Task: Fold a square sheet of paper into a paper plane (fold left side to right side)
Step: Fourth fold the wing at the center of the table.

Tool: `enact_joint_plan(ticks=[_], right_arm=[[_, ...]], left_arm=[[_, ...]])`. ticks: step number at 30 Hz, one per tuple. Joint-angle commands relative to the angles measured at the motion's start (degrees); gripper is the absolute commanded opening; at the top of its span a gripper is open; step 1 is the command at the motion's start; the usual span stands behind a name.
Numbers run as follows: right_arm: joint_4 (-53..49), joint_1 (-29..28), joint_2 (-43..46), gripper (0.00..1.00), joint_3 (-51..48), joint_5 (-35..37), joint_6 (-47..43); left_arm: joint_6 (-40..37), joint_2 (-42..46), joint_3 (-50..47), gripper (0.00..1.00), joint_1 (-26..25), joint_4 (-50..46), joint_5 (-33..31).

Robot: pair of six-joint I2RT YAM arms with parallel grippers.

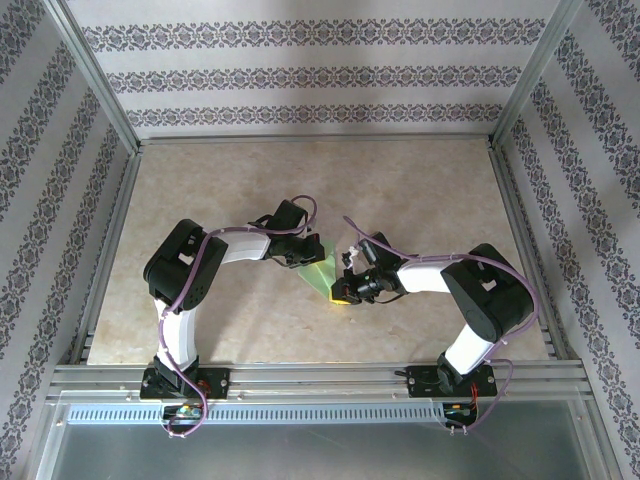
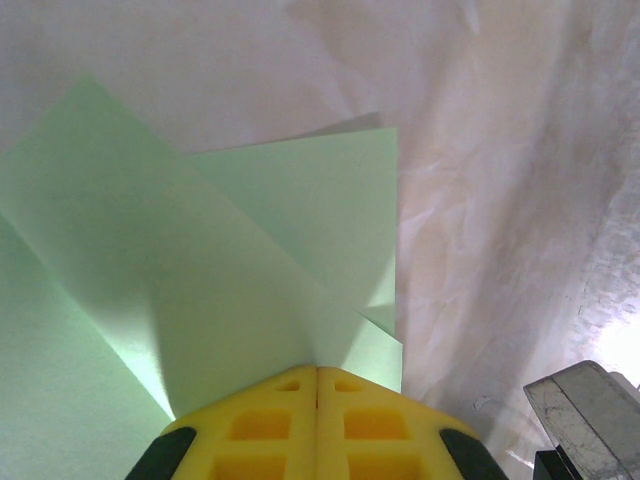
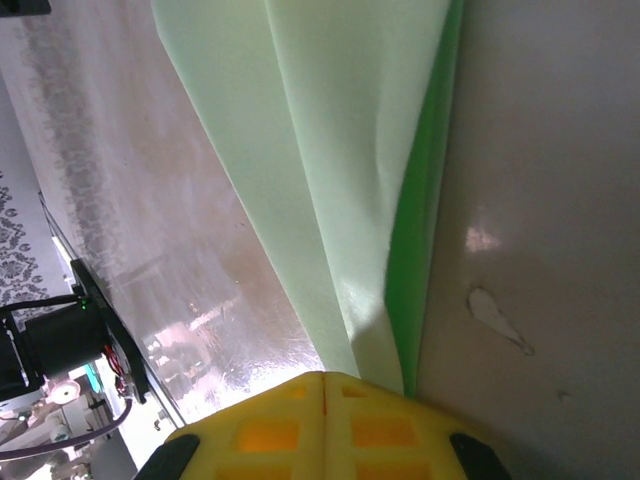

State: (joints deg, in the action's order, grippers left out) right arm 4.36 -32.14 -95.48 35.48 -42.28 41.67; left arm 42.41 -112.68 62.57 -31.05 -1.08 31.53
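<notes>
Over the tabletop [image 1: 300,180], the square sheet of paper [image 1: 322,275] stands partly folded between my tools. My left gripper [image 2: 317,375] and right gripper [image 3: 323,380] are each pinched shut on an edge of it, which runs out just ahead of the pads. To lay the left side on the right cleanly, I should match the edges before flattening the crease. The left wrist view shows overlapping flaps fanning ahead, whereas the right wrist view shows the layers nearly edge-on.

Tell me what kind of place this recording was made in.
Most likely a lab robot cell, not a home: an aluminium frame holds wallpaper-patterned wall panels around a beige mottled tabletop, with the left arm and right arm bolted at its near edge, holding a light green sheet of paper.
</notes>
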Motion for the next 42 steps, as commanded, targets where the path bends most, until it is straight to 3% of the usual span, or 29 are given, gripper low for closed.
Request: enact_joint_plan(ticks=[1, 10, 21, 42], right_arm=[[-1.9, -0.72, -1.46, 0.02, -1.51, 1.59, -1.24], [-1.64, -1.53, -1.69, 0.02, -1.3, 0.45, -1.02], [-1.98, 0.54, 5.91, 0.07, 1.02, -0.34, -0.1], [0.39, 0.0, -3.3, 0.08, 4.56, 0.13, -1.33]], left_arm=[[-0.45, -2.19, -1.61, 0.02, -0.33, -3.79, -2.5], [-0.44, -2.37, -1.49, 0.02, -0.4, -3.77, -2.52], [-0.42, -2.45, -1.41, 0.02, -0.37, -3.57, -2.42], [-0.24, -2.61, -1.42, 0.02, -0.37, -3.22, -2.07]])
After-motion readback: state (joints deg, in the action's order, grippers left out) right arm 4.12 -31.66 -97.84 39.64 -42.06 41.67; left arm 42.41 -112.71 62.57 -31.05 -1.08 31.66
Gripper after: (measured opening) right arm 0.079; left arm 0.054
